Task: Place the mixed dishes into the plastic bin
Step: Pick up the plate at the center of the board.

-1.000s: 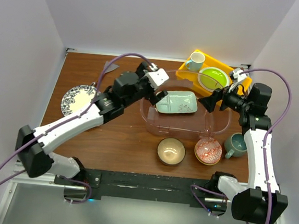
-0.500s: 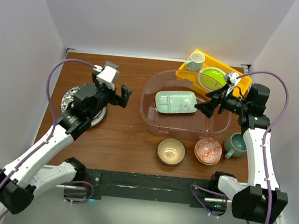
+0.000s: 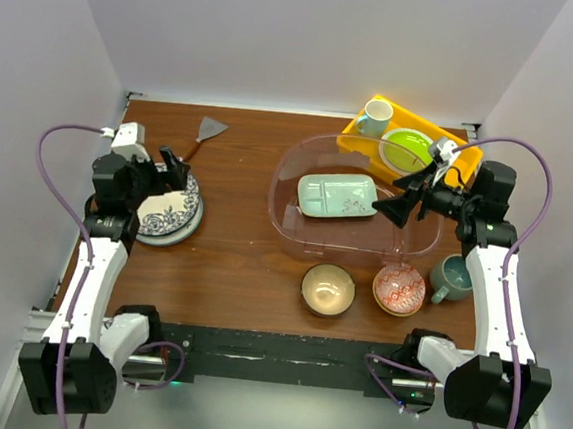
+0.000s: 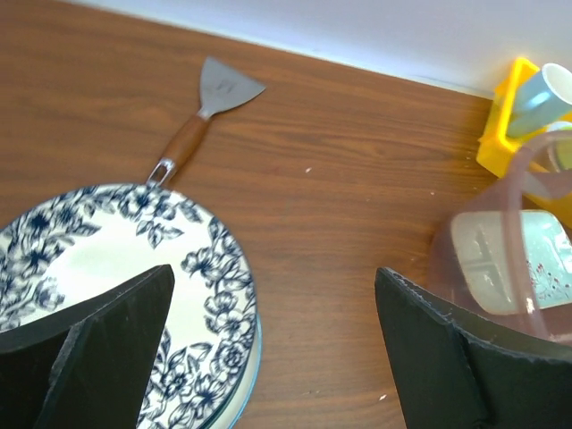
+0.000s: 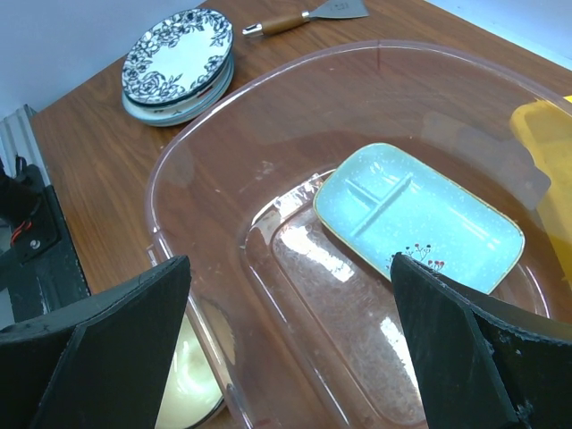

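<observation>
**Both grippers spread wide and empty: one plate in the bin, the other dishes outside it**

The left gripper (image 3: pixel 173 164) hangs at the left side of the brown wooden table (image 3: pixel 232 260), jaws wide apart and holding nothing. The blue floral round plate (image 3: pixel 169 214) tops a small stack of plates directly beneath it. In the left wrist view this plate (image 4: pixel 134 259) lies under one finger, while the other finger is over bare wood. A metal scraper with a wooden handle (image 3: pixel 205 132) lies just beyond the stack.

The right gripper (image 3: pixel 388 205) is also fully open and empty, and it hovers over the large clear plastic bin (image 3: pixel 291 165). The pale mint rectangular divided plate with small red fruit marks (image 3: pixel 336 195) lies flat on the bin's floor, its right end just at the fingertips.

Outside the bin, along its near side, sit the tan bowl (image 3: pixel 328 288), the red-patterned bowl (image 3: pixel 398 289) and the grey-teal mug (image 3: pixel 454 277) — all well apart from both grippers.
</observation>
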